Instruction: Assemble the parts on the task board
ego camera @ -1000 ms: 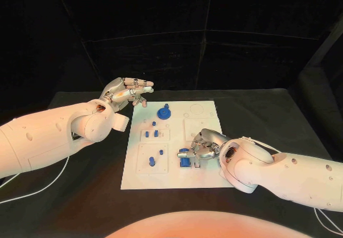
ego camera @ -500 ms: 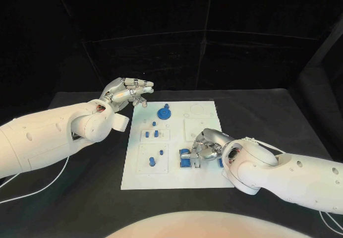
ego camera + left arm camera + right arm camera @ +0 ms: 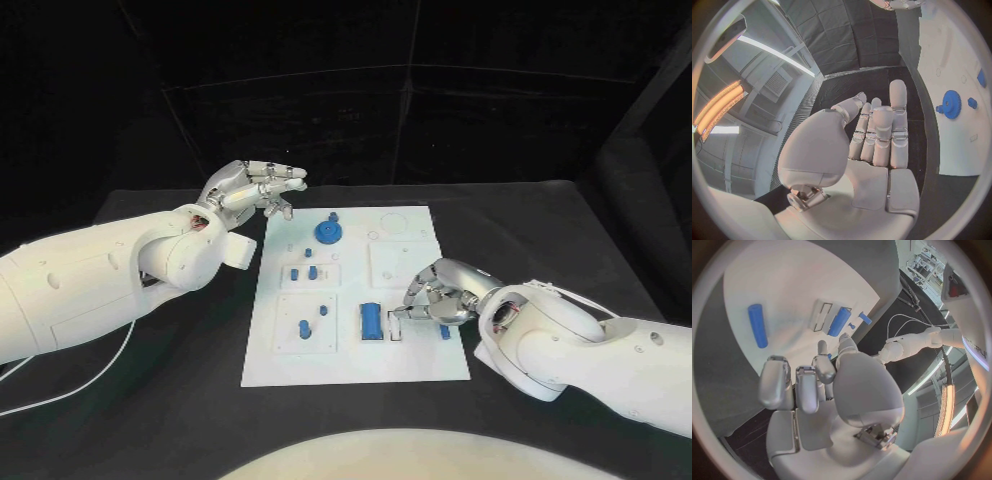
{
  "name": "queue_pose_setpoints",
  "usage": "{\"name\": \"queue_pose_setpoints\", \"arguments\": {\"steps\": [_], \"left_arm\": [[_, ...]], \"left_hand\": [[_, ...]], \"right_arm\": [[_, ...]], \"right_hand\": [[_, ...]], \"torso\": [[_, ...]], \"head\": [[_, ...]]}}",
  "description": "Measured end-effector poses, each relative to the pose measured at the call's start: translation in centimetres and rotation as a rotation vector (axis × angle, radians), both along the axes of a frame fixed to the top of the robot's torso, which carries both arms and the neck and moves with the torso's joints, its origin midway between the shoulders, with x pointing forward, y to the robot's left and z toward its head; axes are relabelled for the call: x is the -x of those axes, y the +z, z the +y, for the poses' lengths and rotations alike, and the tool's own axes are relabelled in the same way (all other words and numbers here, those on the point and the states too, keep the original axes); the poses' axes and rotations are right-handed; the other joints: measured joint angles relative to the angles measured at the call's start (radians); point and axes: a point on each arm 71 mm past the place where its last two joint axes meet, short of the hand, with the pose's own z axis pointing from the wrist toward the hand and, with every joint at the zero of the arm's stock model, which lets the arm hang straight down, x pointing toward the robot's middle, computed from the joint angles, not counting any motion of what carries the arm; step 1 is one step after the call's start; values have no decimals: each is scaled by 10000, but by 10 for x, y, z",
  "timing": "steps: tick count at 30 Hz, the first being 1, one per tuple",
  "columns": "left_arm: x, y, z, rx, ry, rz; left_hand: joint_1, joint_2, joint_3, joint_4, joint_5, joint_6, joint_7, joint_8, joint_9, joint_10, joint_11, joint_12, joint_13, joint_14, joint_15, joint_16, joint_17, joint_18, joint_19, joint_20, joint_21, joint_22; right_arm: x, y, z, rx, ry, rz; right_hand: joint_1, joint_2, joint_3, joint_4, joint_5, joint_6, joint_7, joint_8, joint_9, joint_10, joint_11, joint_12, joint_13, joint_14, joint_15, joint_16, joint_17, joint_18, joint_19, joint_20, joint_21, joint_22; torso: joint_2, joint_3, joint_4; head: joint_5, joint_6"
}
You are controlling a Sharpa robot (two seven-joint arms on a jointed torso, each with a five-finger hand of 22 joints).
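Observation:
The white task board (image 3: 411,360) lies mid-table. A blue gear (image 3: 330,231) stands at its far end, also seen from the left wrist as the gear (image 3: 951,104). Small blue pegs (image 3: 303,272) stand in the middle. A long blue block (image 3: 371,321) lies flat beside a slot. My right hand (image 3: 437,296) hovers just right of the block with its fingers loosely bent and nothing in them; one fingertip is close to the slot. In the right wrist view the right hand (image 3: 820,372) faces a blue block (image 3: 839,321). My left hand (image 3: 257,188) is raised beyond the board's far left corner, holding nothing.
A small blue piece (image 3: 444,331) lies on the board right beside my right hand. Another blue bar (image 3: 756,325) lies on the board in the right wrist view. Black table (image 3: 548,230) surrounds the board, and a white cable (image 3: 87,375) trails at the left.
My right hand has let go of the long blue block and drawn back to the right. The block now lies uncovered on the board. My left hand has hardly moved.

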Motion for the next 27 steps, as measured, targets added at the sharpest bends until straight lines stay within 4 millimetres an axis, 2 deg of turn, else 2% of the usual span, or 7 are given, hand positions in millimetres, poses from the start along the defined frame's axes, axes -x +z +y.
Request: {"name": "queue_pose_setpoints", "arguments": {"steps": [6, 8, 11, 14, 21, 27], "left_arm": [[1, 0, 1, 1, 1, 3], [1, 0, 1, 5, -6, 4], [1, 0, 0, 11, -21, 4], [1, 0, 0, 14, -28, 5], [1, 0, -1, 16, -32, 4], [1, 0, -1, 13, -27, 4]], "left_hand": [[0, 0, 0, 0, 0, 0, 0, 0, 0, 0, 0, 0, 0, 0, 0, 0, 0, -1, 0, 0, 0, 1], [0, 0, 0, 0, 0, 0, 0, 0, 0, 0, 0, 0, 0, 0, 0, 0, 1, -1, 0, 0, 0, 1], [0, 0, 0, 0, 0, 0, 0, 0, 0, 0, 0, 0, 0, 0, 0, 0, 1, 0, 0, 0, 0, 1], [0, 0, 0, 0, 0, 0, 0, 0, 0, 0, 0, 0, 0, 0, 0, 0, 1, 0, 0, 0, 0, 1], [0, 0, 0, 0, 0, 0, 0, 0, 0, 0, 0, 0, 0, 0, 0, 0, 2, -1, 0, 0, 0, 2], [0, 0, 0, 0, 0, 0, 0, 0, 0, 0, 0, 0, 0, 0, -1, 0, -10, -1, 0, 0, 0, -10]], "right_arm": [[2, 2, -29, 141, -338, -6], [2, 1, -36, 287, -416, 41], [2, 0, -43, 591, -455, 119], [1, -2, -48, 1021, -470, 223], [0, -7, -55, 1966, -462, 434], [-3, -10, -54, 2451, -412, 502]], "right_hand": [[155, 79, -115, -115, 147, 195, 71, -317, -228, 36, 36, 46, 31, 0, 0, 0, -1, 0, 52, 52, 0, 126], [155, 79, -136, -136, 167, 325, 57, -366, -286, 35, 36, 73, 77, 0, -1, 0, -1, 0, 53, 52, 0, 147], [220, 144, -201, -182, 367, 569, 18, -442, -356, 72, 72, 78, 121, 0, 0, 0, -1, 1, 53, 52, 61, 198], [219, 144, -318, -147, 616, 780, -44, -489, -394, 112, 32, 79, 132, 0, 0, 0, -1, 1, 52, 52, 61, 214], [215, 140, -525, -78, 677, 1022, -88, -546, -403, 129, 14, 79, 130, 0, -1, 0, -2, 0, 52, 52, 61, 214], [121, 46, -663, 5, 616, 1115, -117, -546, -403, 129, 14, 79, 122, 0, -1, 0, -2, 1, 52, 51, 61, 213]], "torso": [[-19, -13, -76], [-31, -14, -109], [-46, -14, -155], [-58, -14, -187], [-77, -12, -193], [-72, -12, -193]], "head": [[-94, 16], [-121, 19], [-158, 20], [-178, 20], [-215, 58], [-196, 70]]}}
